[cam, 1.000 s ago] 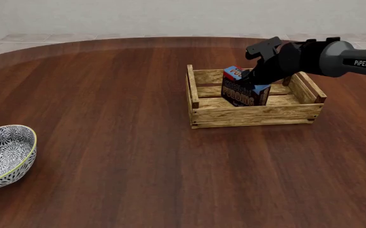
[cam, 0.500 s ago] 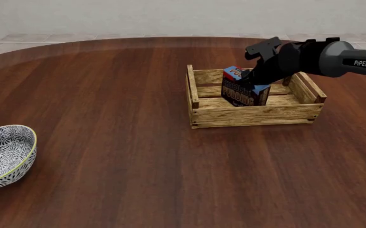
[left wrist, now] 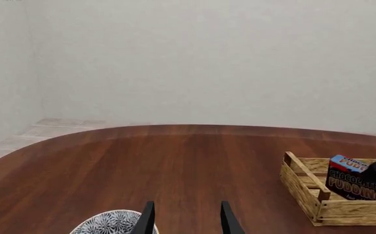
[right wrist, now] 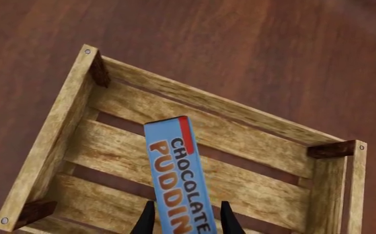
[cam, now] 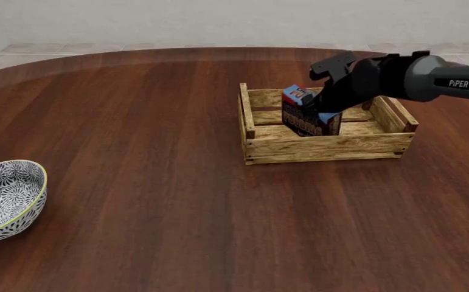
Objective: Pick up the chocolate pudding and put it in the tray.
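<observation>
Wooden table (cam: pixel 153 152): one tray (cam: pixel 325 147), one bowl (cam: pixel 7 198); right gripper (cam: pixel 325 109) is open around one chocolate pudding (cam: pixel 306 118).

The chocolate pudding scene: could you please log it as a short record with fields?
chocolate pudding: upright carton inside the tray, between the right hand's open fingers; whether it touches the slats cannot be told
tray: wooden slatted crate on the table's far right part
right hand: over the tray, fingers either side of the carton
left hand: near the left edge, fingers apart, holding nothing
bowl: patterned, near left, away from the tray
table: dark wood
</observation>
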